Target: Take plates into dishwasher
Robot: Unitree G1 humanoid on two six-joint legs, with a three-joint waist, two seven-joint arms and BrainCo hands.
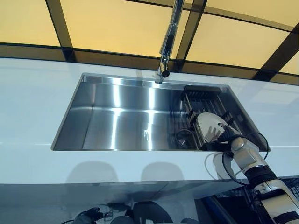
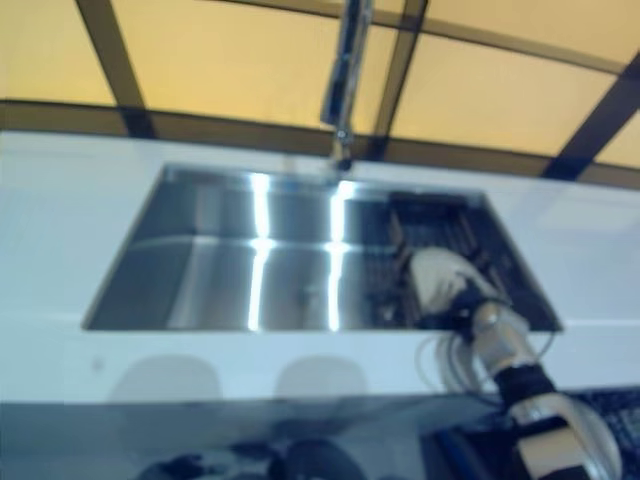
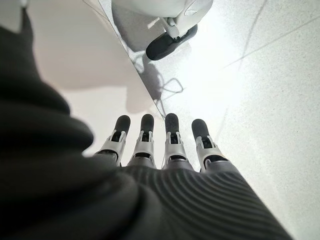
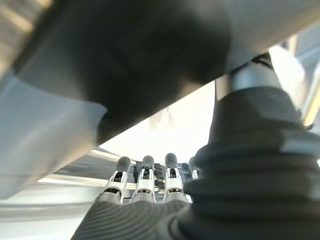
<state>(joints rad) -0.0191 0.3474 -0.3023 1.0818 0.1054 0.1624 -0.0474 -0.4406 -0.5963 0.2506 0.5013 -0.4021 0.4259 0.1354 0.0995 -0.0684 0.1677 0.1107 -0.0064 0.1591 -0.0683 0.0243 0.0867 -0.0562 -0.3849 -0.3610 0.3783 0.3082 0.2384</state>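
A white plate [image 1: 205, 122] stands tilted in a dark wire rack [image 1: 202, 95] at the right end of the steel sink [image 1: 117, 121]. My right hand [image 1: 223, 136] reaches over the sink's front edge, and its straight fingers [image 4: 145, 180] hover just short of the plate's face. The thumb is hidden, so no grip on the plate shows. My left hand [image 3: 170, 145] hangs low below the counter with straight fingers, pointing at the floor and holding nothing.
A tall faucet [image 1: 167, 42] hangs over the sink's back edge. White counter [image 1: 32, 102] surrounds the sink, with a dark-framed yellow wall behind. The left part of the basin holds nothing. A dark wire basket shows below the counter at the far right [image 1: 285, 186].
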